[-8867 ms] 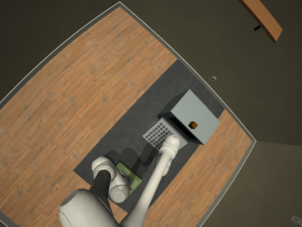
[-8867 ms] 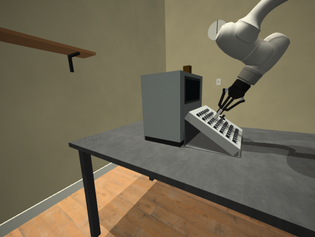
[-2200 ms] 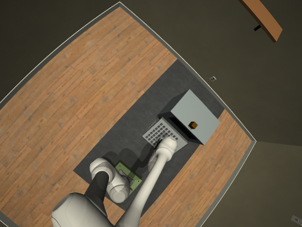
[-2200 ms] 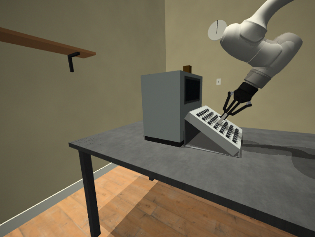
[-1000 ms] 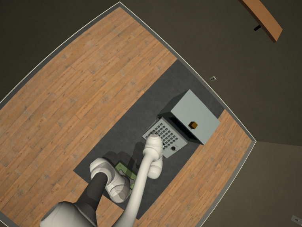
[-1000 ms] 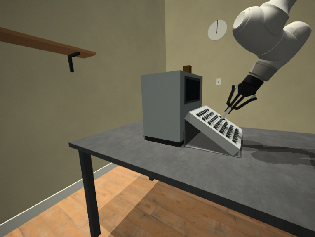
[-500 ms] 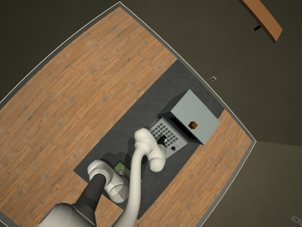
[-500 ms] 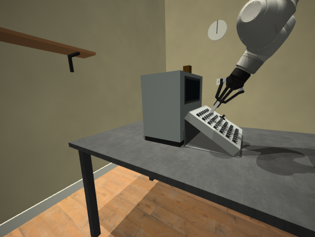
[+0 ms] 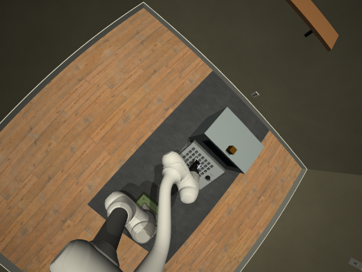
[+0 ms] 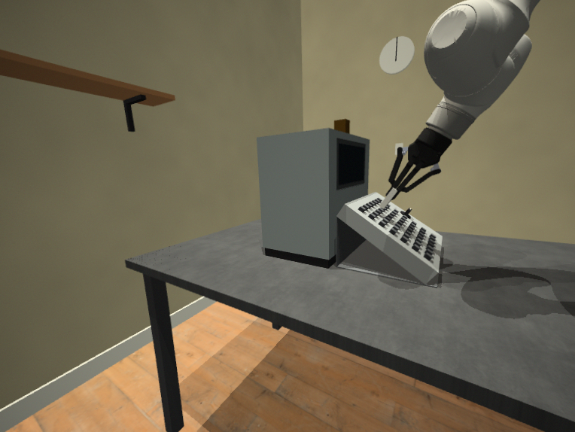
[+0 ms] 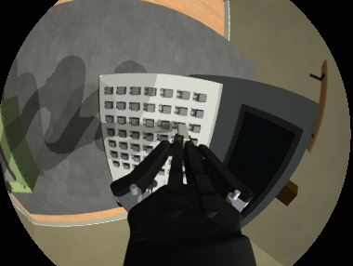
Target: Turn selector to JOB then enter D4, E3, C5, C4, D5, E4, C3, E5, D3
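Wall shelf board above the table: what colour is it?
The long wall shelf board is plain orange-brown; the exterior view shows it best.

A dark grey table (image 9: pixel 131 175) (image 10: pixel 297 297) (image 11: pixel 79 42) carries the grey cabinet (image 9: pixel 234 131) (image 10: pixel 295 195) (image 11: pixel 223 102) and sloped keypad (image 9: pixel 214 175) (image 10: pixel 400 238) (image 11: pixel 107 81).

Closed gripper (image 11: pixel 181 130) over the pale keypad (image 11: pixel 162 83); dark screen (image 11: pixel 262 155) beside.
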Tool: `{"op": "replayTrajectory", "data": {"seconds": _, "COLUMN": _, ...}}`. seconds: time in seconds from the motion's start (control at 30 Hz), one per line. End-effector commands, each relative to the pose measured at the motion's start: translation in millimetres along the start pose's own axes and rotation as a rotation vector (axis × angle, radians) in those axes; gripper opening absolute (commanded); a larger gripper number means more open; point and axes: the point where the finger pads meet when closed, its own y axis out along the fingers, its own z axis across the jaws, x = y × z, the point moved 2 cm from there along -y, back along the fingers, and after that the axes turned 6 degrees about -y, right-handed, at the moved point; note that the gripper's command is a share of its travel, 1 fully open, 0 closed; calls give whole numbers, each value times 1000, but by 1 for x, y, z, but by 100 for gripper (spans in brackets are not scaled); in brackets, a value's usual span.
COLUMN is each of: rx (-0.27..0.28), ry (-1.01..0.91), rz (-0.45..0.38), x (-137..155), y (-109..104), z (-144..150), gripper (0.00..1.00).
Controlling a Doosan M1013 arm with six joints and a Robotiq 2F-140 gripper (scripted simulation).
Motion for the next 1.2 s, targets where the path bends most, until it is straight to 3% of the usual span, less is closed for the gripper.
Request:
{"op": "replayTrajectory", "data": {"seconds": 0.0, "rx": 0, "ry": 0, "rz": 0, "x": 0, "y": 6, "z": 0, "gripper": 0}}
{"op": "replayTrajectory", "data": {"seconds": 1.17, "rx": 0, "ry": 0, "rz": 0, "x": 0, "y": 10, "z": 0, "gripper": 0}}
